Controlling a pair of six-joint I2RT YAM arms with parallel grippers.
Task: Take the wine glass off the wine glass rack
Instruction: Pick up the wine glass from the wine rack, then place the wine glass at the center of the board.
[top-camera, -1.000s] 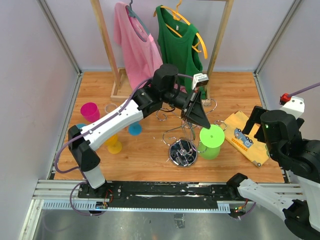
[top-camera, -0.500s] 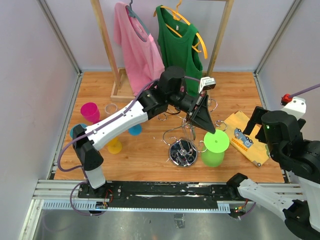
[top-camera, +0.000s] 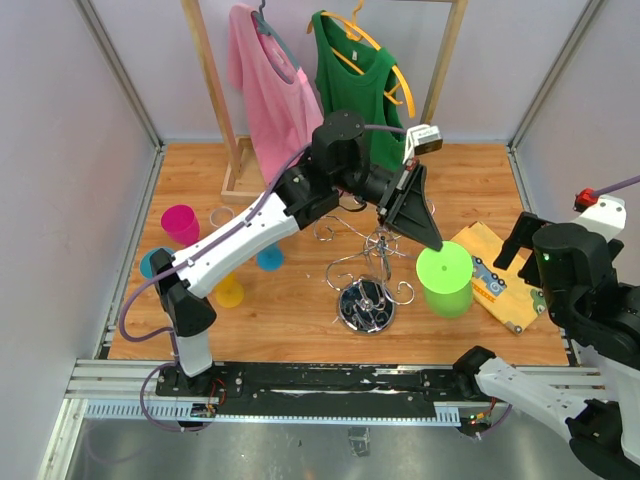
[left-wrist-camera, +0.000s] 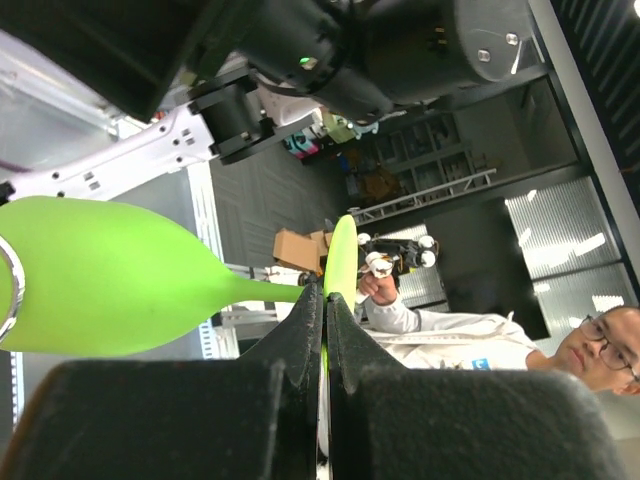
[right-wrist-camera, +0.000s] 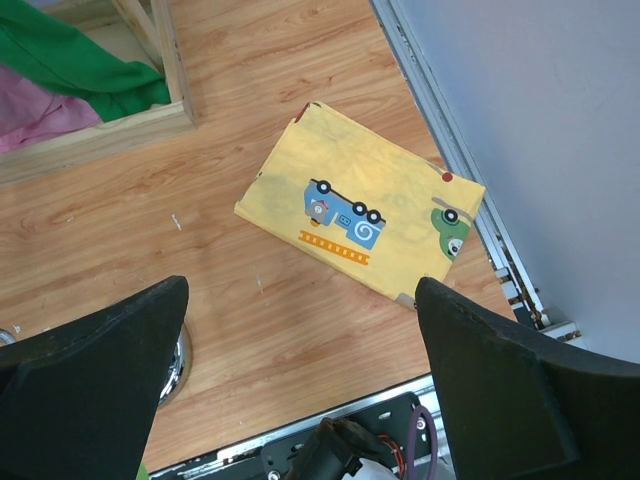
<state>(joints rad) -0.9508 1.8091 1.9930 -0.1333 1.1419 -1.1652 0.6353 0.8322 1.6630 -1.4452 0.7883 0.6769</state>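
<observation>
Wooden tabletop (top-camera: 300, 300), green wine glass (left-wrist-camera: 110, 290) stem pinched between left fingers (left-wrist-camera: 300, 340), right fingers (right-wrist-camera: 90, 370) spread wide

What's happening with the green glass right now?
Left gripper shut on wine glass stem. Right gripper open. Glass just right of rack. Yellow cloth nearby.

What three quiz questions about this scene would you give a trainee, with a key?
1. True or false: the left hand is shut on the stem of the green wine glass.
2. The right hand is: A open and empty; B shut on a cup; C shut on a cloth.
3. Fill in: the shirt beside the pink shirt is ___.
Key: 1 true; 2 A; 3 green.
</observation>
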